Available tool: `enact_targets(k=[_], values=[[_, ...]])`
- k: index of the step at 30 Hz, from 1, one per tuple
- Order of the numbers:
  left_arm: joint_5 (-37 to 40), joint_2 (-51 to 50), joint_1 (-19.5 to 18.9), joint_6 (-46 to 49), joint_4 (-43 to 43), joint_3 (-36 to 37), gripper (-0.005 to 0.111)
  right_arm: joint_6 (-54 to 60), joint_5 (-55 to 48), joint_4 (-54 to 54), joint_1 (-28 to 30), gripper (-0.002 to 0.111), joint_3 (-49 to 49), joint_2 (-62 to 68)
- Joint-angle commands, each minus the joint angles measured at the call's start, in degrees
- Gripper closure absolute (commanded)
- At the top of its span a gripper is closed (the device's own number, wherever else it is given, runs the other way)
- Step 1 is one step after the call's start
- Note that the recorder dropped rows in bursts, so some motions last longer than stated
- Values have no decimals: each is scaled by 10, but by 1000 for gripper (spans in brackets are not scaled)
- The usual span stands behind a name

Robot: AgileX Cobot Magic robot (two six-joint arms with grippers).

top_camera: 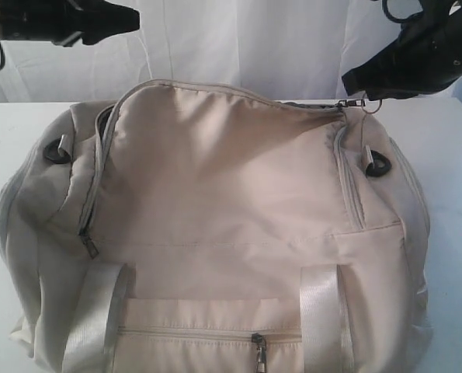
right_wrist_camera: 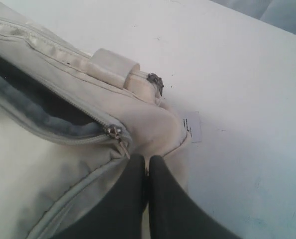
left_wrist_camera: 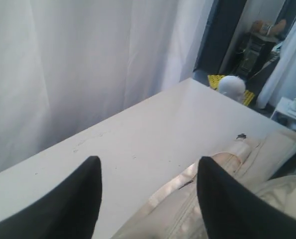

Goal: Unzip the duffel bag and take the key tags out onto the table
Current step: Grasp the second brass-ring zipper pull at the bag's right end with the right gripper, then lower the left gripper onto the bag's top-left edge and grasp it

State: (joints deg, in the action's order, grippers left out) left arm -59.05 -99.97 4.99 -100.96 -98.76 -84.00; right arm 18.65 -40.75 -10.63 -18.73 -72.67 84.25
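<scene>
Duffel bag [top_camera: 215, 202] is seen mid-table [top_camera: 456, 194], its zip partly parted. Left gripper [left_wrist_camera: 148, 162], at eleven o'clock, is partly open, empty. Right gripper [right_wrist_camera: 148, 158], at two o'clock, is pressed shut beside the zipper pull [right_wrist_camera: 119, 137]; whether it is pinched cannot be told.

White table [top_camera: 457, 233], flat. Lying on it: beige duffel bag [top_camera: 215, 217]; small white label [right_wrist_camera: 193, 126] just beside the bag.
</scene>
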Motion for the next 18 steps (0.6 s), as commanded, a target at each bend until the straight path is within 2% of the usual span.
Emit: enact_targets(k=[1,6,12,14,15,17,18], values=[[77,-5,14,2,-12,-9,46,8,1,0,5,108,2,-6],[43,-37,9,-27,-12,-7,46,8,1,0,5,108,1,-6],[59,-67,9,-6,-12,-8,46,8,4,-2,5,108,1,-6],[45,-66,9,33,64,-11,46,8,5,-2,5,108,1,-6],[40,-67,11,34,72,-19,46,8,5,-2,5,108,1,-6],[49,-67,22,21,49,-41,46,8,5,-2,5,108,1,-6],[79,-67,32,-1,2,-53,46,8,5,-3,5,108,1,-6]])
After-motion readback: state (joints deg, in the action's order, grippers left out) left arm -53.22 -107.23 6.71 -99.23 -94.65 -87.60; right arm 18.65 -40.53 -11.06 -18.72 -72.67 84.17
